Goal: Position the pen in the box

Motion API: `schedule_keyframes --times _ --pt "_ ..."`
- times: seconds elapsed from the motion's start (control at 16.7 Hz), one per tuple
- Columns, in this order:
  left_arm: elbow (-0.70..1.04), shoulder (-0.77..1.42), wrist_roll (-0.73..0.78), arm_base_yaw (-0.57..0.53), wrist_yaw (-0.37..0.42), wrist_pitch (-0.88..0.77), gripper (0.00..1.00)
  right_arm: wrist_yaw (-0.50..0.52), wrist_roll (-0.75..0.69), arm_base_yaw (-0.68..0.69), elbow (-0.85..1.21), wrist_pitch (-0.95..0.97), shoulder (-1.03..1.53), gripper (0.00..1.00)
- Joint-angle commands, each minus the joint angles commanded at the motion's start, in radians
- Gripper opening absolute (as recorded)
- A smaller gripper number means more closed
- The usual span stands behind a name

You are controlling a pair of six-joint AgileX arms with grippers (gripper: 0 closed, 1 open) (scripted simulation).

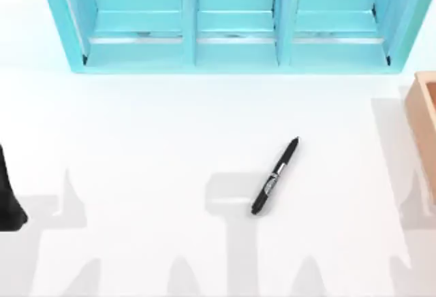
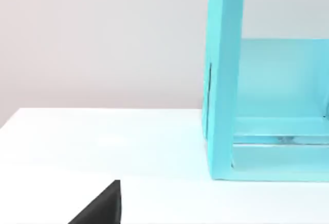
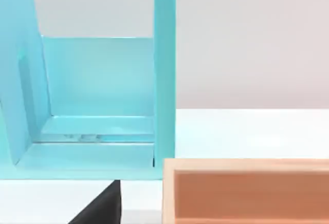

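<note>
Pre-grasp: pen (image 1: 274, 176) lies untouched mid-desk (image 1: 150, 147), box (image 1: 424, 116) at the right edge. Next move: an arm (fingers' state can't be told) reaches the pen.

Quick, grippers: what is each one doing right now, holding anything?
Left gripper: at the table's left edge, holding nothing; open or shut cannot be told.
Right gripper: cannot be told; the pen lies free.

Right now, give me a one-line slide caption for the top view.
Black pen lies diagonally on the white table, below the cyan shelf unit; tan box at the right edge.
</note>
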Motion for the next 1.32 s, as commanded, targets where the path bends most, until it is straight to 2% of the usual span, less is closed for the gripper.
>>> schedule_keyframes --times 0.24,0.54,1.02,1.32 --pt "0.0 0.0 0.0 0.0 0.0 0.0 1.0 -0.001 0.029 0.024 0.03 -0.02 0.03 1.0" --pt "0.0 0.0 0.0 0.0 0.0 0.0 1.0 -0.001 0.231 0.176 0.281 -0.175 0.288 1.0" --pt "0.0 0.0 0.0 0.0 0.0 0.0 1.0 0.005 0.678 0.464 0.938 -0.618 1.141 1.0" --pt "0.0 0.0 0.0 0.0 0.0 0.0 1.0 0.001 0.906 0.566 1.329 -0.897 1.661 1.0"
